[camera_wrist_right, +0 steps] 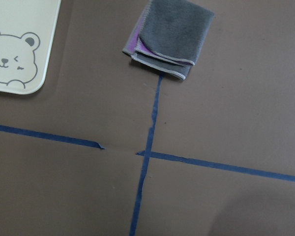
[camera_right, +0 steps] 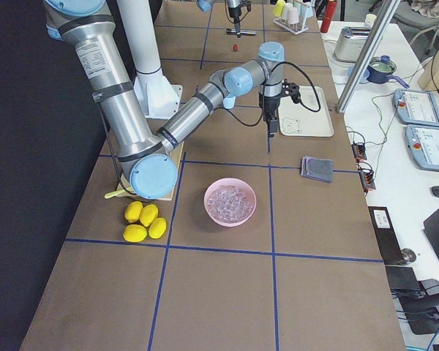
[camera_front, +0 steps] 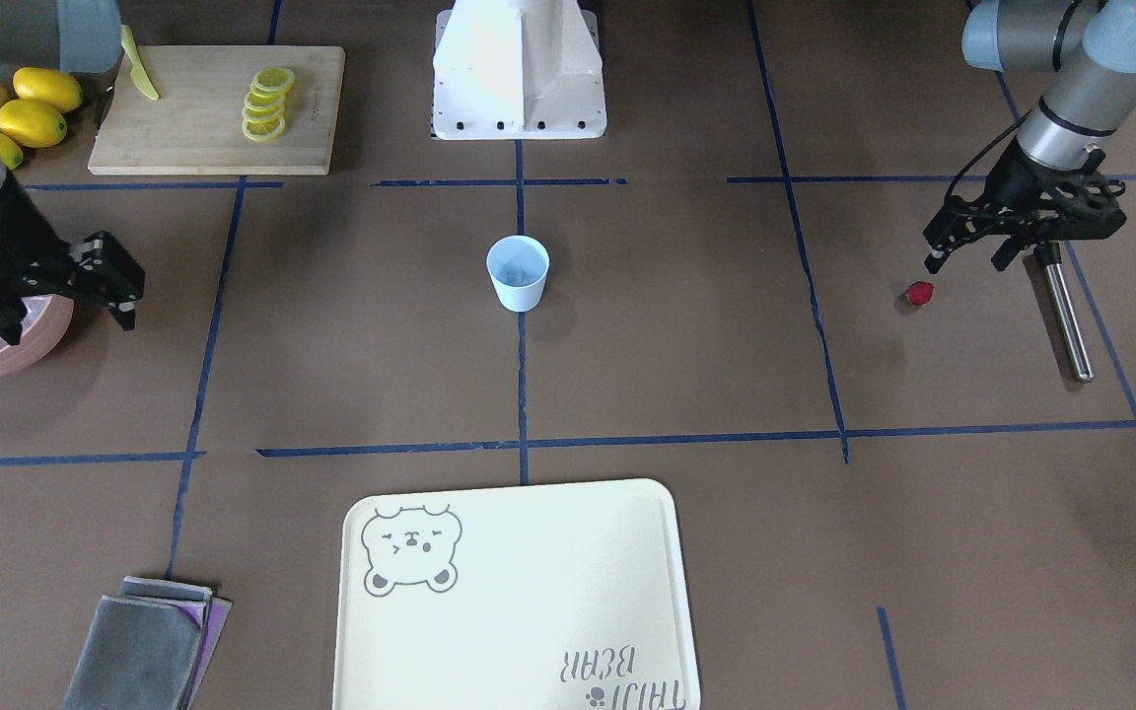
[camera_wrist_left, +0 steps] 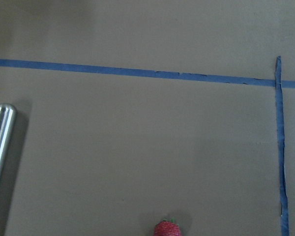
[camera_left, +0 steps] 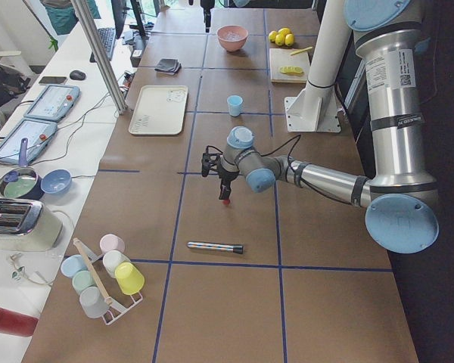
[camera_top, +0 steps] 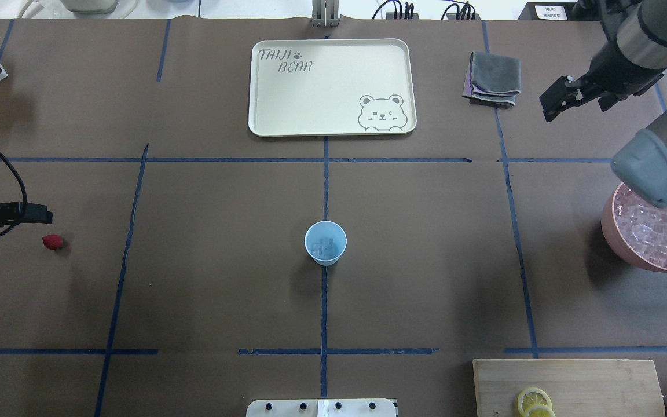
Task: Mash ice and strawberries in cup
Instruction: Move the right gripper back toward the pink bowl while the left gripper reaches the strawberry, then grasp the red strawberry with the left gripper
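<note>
The left end effector and right end effector are held spread apart. A steel rod is laid beside the strawberry.

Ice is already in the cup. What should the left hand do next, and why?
Probably lower the left hand onto the strawberry to grasp it. The strawberry lies on the table just beside the open hand, while the cup holds only ice.
</note>
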### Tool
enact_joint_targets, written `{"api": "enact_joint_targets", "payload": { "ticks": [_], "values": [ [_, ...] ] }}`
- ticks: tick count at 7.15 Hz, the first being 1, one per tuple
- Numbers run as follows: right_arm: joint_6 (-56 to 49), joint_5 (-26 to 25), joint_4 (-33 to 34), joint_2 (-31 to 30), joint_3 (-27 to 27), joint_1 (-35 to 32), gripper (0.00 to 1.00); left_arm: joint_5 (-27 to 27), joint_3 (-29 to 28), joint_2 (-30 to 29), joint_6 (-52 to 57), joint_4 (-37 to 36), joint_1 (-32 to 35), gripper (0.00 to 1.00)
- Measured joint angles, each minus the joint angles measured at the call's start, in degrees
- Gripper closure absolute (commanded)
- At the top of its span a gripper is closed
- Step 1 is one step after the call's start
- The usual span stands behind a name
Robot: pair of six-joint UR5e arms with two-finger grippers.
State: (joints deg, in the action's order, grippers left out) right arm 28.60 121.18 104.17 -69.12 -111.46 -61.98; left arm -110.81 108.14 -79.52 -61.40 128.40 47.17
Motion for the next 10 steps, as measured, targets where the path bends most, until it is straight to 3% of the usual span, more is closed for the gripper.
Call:
{"api": "enact_joint_targets", "payload": {
  "ticks": [2,5,8,10],
  "values": [
    [-5.69,2.79,-0.09,-3.30,0.01,-3.81,0.01,4.51,-3.23,-0.32,-2.38,1.51,-4.28,0.00],
    [-13.20,6.51,-0.38,-7.30,0.01,-9.08,0.01,5.91,-6.66,-1.34,-3.15,3.70,-5.87,0.00],
    [-14.76,6.90,-0.45,-8.36,0.07,-10.33,0.01,5.80,-6.99,-1.59,-3.28,3.69,-6.62,0.11],
    [-14.63,6.94,-0.45,-8.38,0.10,-10.48,0.01,5.50,-7.00,-1.60,-3.23,3.40,-6.85,0.26]
  ]
}}
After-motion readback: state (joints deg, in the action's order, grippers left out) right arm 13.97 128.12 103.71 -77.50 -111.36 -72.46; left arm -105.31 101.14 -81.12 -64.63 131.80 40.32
